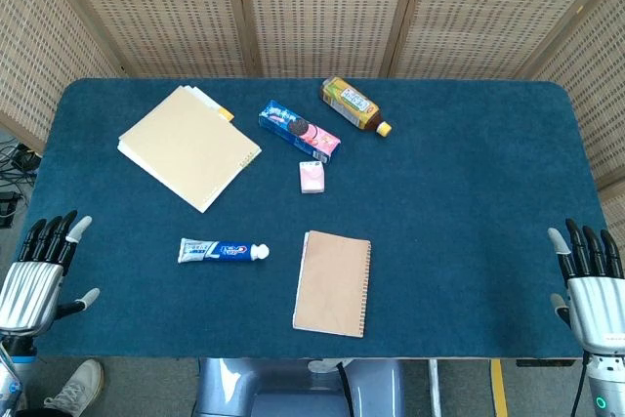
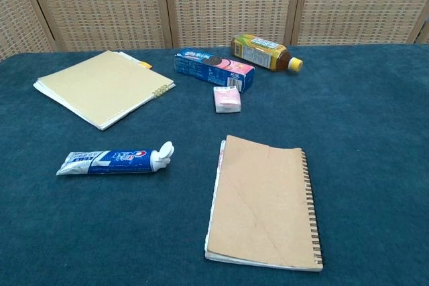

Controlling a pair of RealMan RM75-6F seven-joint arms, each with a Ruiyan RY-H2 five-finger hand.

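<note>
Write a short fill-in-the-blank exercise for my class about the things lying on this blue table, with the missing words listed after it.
1. The toothpaste tube lies with its white cap pointing toward the brown ______ notebook.
2. The tea bottle lies on its side and has a ______ cap.
3. The small pink packet lies just in front of the blue ______ box.
4. Both hands, left hand and right hand, hold ______.

Missing words: spiral; yellow; cookie; nothing
</note>
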